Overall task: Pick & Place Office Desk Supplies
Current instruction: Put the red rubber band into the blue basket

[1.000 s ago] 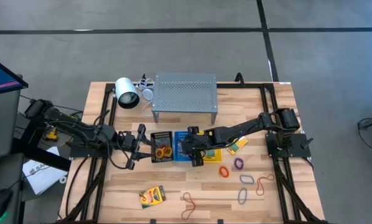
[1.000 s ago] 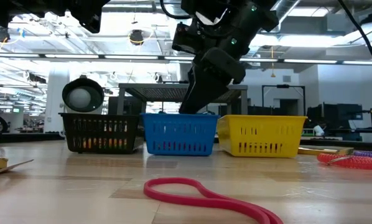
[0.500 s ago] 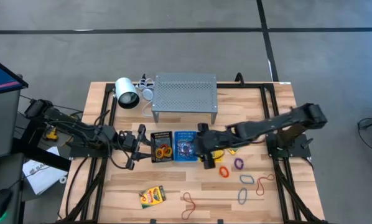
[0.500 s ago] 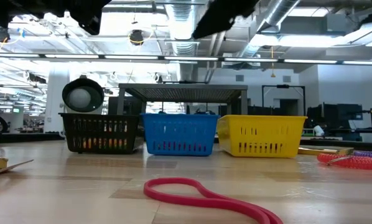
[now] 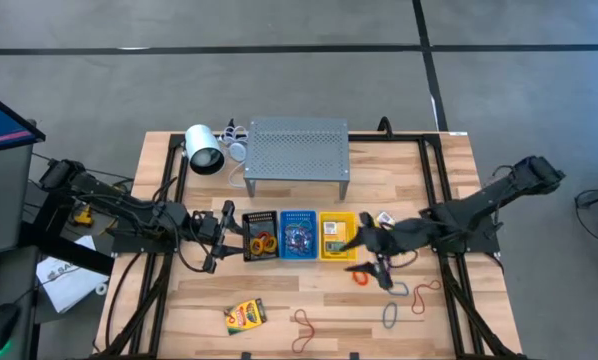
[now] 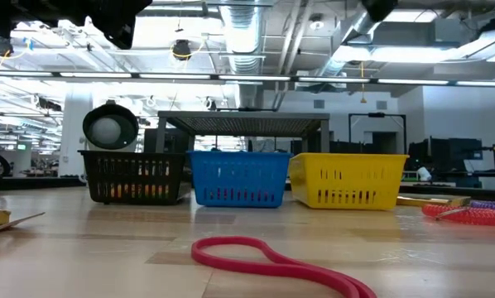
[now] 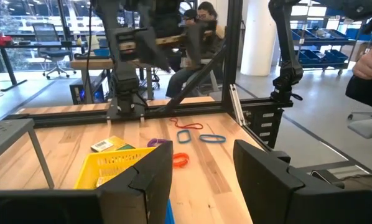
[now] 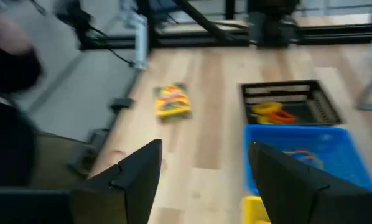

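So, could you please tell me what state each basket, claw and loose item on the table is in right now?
Black basket: holds orange bands.
Blue basket: holds bands.
Yellow basket: holds a crayon box.
Left claw: open, empty, beside the black basket.
Right claw: open, empty, above an orange band.
Crayon box: loose, lying flat.

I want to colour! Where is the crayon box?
In the high view, the crayon box lies near the table's front edge, left of the red rubber band, below the black basket.
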